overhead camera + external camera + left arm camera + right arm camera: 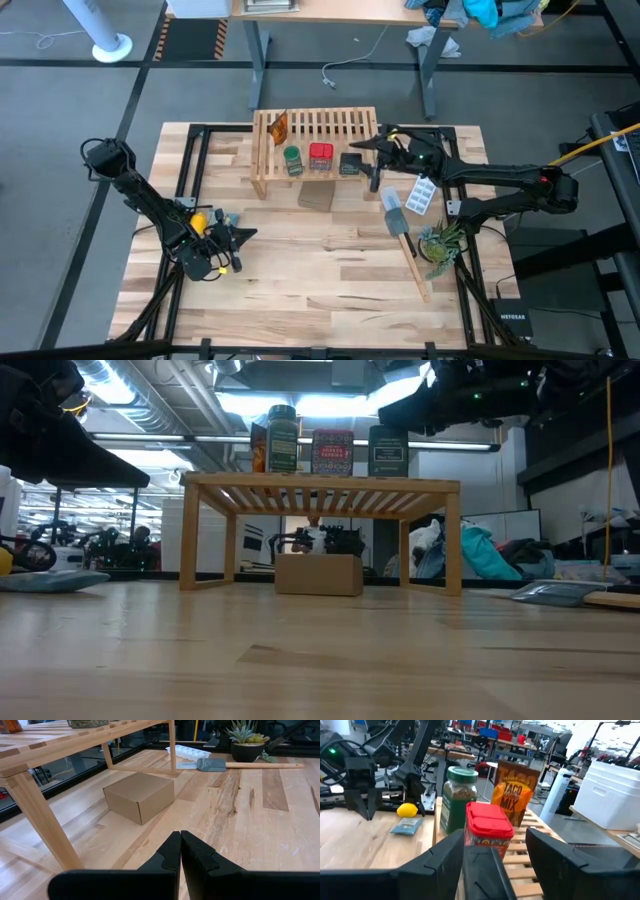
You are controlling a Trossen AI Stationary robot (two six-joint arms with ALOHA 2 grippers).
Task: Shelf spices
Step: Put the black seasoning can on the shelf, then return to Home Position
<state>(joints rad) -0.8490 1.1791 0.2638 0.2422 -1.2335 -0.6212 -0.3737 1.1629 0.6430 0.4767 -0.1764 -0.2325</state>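
right gripper (372, 152) sits over the shelf's right end, fingers spread with the dark jar (350, 163) in the gap. i can't tell whether the pads touch it: my wrist cam crops the jar to a black wedge (479, 875) at the frame edge.

left gripper (243, 236) is clenched on nothing, parked low near the table's left edge.

all four spices are up on the shelf (330, 125): orange packet (280, 126) by its far-left corner, then green jar (292, 160), red jar (320, 155) and the dark jar along the front edge. in the low view the packet is mostly hidden behind the green jar.

a cardboard box (316, 194) is on the table (300, 280) in front of the shelf. ice-cube tray (423, 194), spatula (400, 228) and small plant (440, 242) are by the table's right edge. a yellow thing (199, 222) is by the left arm, hard to make out.

behind the table: a desk (340, 12) and a white fan base (112, 47).
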